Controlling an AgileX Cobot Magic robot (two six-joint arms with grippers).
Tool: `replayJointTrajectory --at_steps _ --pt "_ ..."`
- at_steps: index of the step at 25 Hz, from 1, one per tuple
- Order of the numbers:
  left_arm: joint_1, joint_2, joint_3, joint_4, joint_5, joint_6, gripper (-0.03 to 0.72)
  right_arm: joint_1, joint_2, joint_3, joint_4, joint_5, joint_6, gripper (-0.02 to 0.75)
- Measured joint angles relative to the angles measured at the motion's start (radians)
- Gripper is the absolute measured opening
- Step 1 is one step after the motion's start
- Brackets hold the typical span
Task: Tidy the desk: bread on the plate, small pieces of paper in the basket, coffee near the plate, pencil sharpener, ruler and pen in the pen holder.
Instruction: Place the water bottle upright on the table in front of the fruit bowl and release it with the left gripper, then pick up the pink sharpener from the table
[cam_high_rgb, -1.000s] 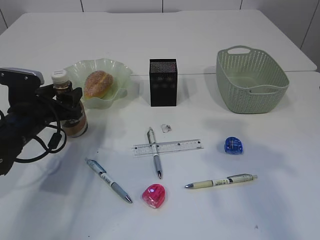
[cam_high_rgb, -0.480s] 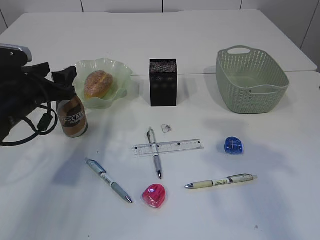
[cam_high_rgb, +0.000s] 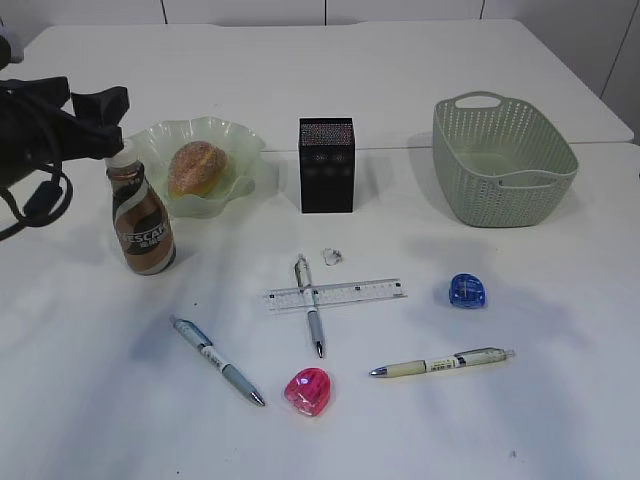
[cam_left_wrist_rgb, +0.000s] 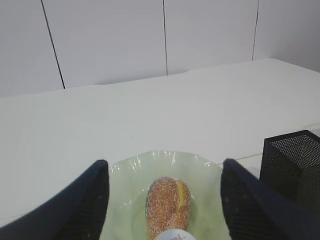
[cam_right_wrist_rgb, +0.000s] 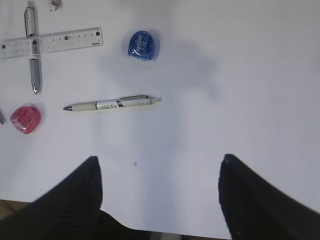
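The coffee bottle (cam_high_rgb: 141, 219) stands upright just left of the green plate (cam_high_rgb: 243, 150), which holds the bread (cam_high_rgb: 196, 167). My left gripper (cam_high_rgb: 108, 105) is open, above the bottle's cap and clear of it; its wrist view shows the bread (cam_left_wrist_rgb: 168, 206) and plate (cam_left_wrist_rgb: 122, 190) between the open fingers (cam_left_wrist_rgb: 162, 172). A clear ruler (cam_high_rgb: 337, 294) lies across a pen (cam_high_rgb: 309, 316). Two more pens (cam_high_rgb: 217, 360) (cam_high_rgb: 442, 362), a pink sharpener (cam_high_rgb: 308, 391), a blue sharpener (cam_high_rgb: 467, 291) and a small paper scrap (cam_high_rgb: 332, 256) lie on the table. My right gripper (cam_right_wrist_rgb: 159, 167) is open and empty.
The black mesh pen holder (cam_high_rgb: 326, 165) stands at centre back, the green basket (cam_high_rgb: 502, 160) at back right. The right wrist view shows the blue sharpener (cam_right_wrist_rgb: 141, 45), a pen (cam_right_wrist_rgb: 112, 104), the ruler (cam_right_wrist_rgb: 52, 42) and the pink sharpener (cam_right_wrist_rgb: 25, 118).
My left gripper has let go of the coffee bottle and risen up and back from it. The bottle stays standing beside the plate.
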Motion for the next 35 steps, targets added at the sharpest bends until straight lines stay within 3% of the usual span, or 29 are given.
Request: replayJointTrajectory --at_steps 21,35 --pt "0.000 -0.661 0.006 -0.009 1.082 0.000 0.496 0.000 0.016 0.000 0.067 0.000 0.106 0.564" --pt "0.000 -0.822 -0.064 -0.011 1.368 0.000 0.496 0.000 0.199 -0.002 0.122 -0.010 0.154 0.564"
